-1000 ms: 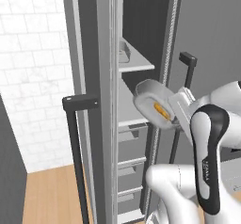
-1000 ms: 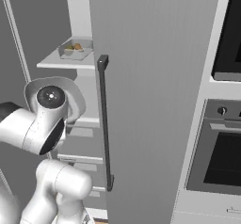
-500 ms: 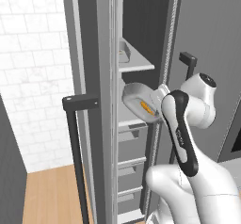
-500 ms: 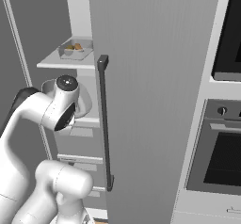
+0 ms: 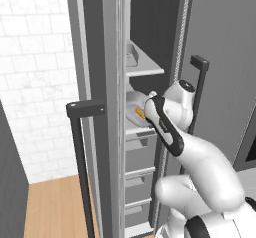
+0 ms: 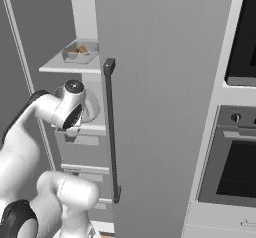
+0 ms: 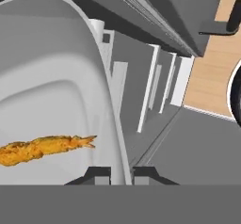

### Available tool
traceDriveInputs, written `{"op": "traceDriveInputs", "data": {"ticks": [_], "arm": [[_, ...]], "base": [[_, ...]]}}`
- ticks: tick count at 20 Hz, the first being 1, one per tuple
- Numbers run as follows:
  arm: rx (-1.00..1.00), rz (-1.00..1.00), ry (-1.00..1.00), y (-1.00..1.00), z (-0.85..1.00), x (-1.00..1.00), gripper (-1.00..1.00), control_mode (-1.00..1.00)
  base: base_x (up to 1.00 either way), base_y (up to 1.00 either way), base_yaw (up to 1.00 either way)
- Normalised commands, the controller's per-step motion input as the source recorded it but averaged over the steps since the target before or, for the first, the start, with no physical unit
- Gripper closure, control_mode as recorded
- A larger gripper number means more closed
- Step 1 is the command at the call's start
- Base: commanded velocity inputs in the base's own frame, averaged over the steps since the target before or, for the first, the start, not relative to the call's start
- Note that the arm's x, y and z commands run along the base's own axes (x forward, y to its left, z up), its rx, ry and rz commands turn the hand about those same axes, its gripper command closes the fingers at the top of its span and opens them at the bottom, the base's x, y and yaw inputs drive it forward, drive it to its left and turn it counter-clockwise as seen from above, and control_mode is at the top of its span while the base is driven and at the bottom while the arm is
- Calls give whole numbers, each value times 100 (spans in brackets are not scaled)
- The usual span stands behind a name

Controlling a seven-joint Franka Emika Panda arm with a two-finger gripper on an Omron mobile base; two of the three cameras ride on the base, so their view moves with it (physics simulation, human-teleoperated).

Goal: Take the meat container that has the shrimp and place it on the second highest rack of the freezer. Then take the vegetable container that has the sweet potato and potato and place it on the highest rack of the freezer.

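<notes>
Meat container [image 5: 134, 113] now deeper inside freezer [image 5: 150, 37]

**Non-task background**

Black-glass wall oven [image 6: 240, 167] is the landmark, lower right in right base view. Control knobs [image 6: 235, 117] along its top panel. White tiled wall [image 5: 40, 77] and wood floor [image 5: 57, 207] on the far side, left base view.

arm extended forward, pincer [image 7: 120, 172] clamped shut

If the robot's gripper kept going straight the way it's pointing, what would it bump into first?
The gripper is pinching the meat container's rim. Straight ahead lie the freezer's pale drawer fronts; it would probably meet those first, though depth is unclear.
</notes>
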Motion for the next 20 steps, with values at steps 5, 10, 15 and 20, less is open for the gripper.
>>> {"op": "traceDriveInputs", "data": {"ticks": [5,10,15,20], "arm": [[-6,-13,0,28,-23,91,100,-100],[-5,-11,0,26,-13,75,100,-100],[-1,-8,0,24,-1,58,100,-100],[0,-6,0,23,0,44,100,-100]], "base": [[0,0,0],[0,0,0],[0,0,0],[0,0,0]]}}
